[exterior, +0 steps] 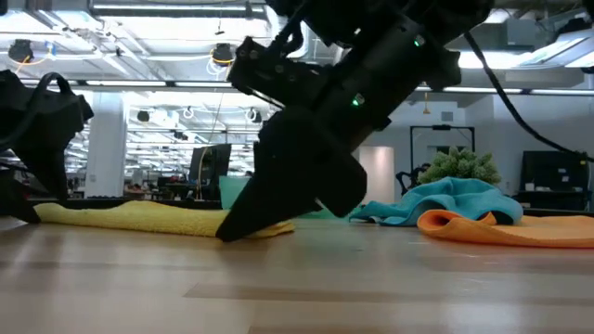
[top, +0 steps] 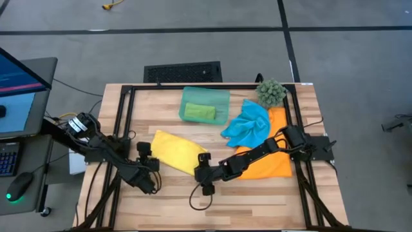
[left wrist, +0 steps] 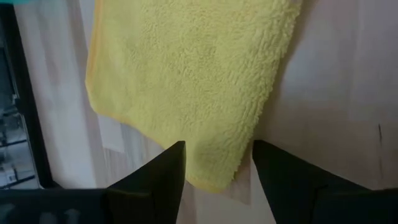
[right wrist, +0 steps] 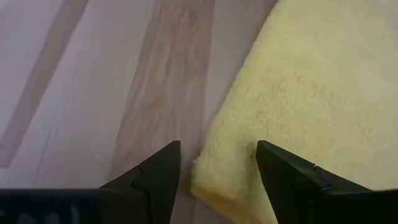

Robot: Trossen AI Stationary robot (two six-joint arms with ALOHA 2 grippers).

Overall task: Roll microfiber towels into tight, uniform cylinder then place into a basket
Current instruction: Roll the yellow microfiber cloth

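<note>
The wooden table (top: 257,193) carries an orange towel (top: 273,164) partly hidden beneath the right arm. The yellow towel (top: 175,151) lies between both grippers; the left gripper (left wrist: 217,165) and right gripper (right wrist: 217,165) gape, straddling its corners, seemingly ungripped. The basket (top: 222,96) holds a green towel (top: 199,111).

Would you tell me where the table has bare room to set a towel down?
Bare wood runs along the near edge and at the far-left corner beside the basket. The right half is crowded: blue towel, orange towel, plant ball.
</note>
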